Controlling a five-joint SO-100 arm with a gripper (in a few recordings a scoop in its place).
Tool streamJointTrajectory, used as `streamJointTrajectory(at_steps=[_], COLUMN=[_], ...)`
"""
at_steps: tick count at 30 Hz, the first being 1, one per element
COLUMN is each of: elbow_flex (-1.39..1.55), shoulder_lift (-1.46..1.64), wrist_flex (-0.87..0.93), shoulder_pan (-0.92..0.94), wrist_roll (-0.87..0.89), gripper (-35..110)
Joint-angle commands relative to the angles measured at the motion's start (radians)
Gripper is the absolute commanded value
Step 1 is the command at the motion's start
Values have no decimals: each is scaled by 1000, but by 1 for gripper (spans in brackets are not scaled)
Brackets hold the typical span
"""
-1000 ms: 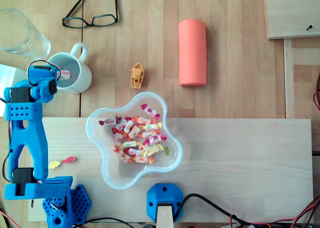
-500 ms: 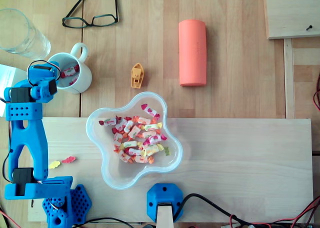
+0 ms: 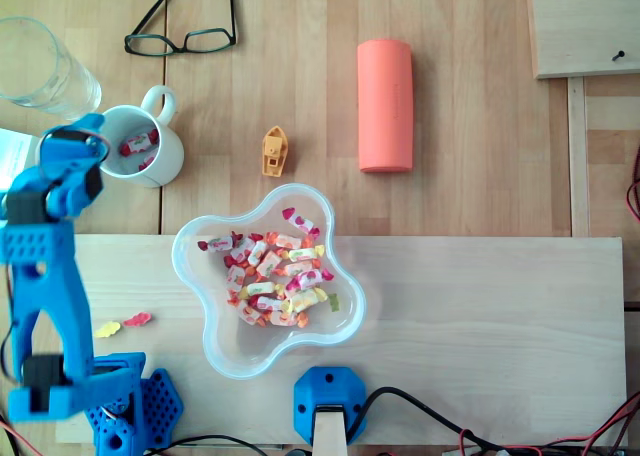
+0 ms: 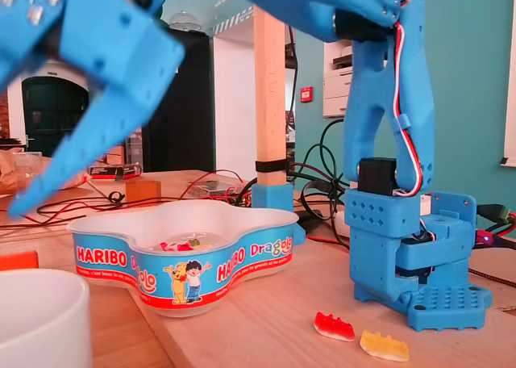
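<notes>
While its jaws gape empty, the gripper (image 3: 85, 136) hangs beside the mug (image 3: 172, 158) at the desk's (image 3: 450, 206) left edge. Sweets (image 3: 138, 143) lie inside it.

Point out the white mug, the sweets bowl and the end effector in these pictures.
white mug (image 3: 178, 152), overhead view, on its right rim.
sweets bowl (image 3: 232, 348), overhead view, on its bare lower lobe.
end effector (image 3: 92, 134), overhead view, between its fingertips beside the mug.
</notes>
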Motion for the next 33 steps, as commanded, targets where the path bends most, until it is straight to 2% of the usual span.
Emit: streamJointTrajectory(at_steps=[1,7,12,25,33], elbow_flex=[-6,184,393,1180,1532], shoulder_lift=[172,448,617,1204,1491], wrist_flex=[21,100,-6,-561,-917], shoulder_pan=[-25,-124,-140,-140,-133], wrist_roll=[9,9,9,9,9], gripper=[18,19,19,19,18])
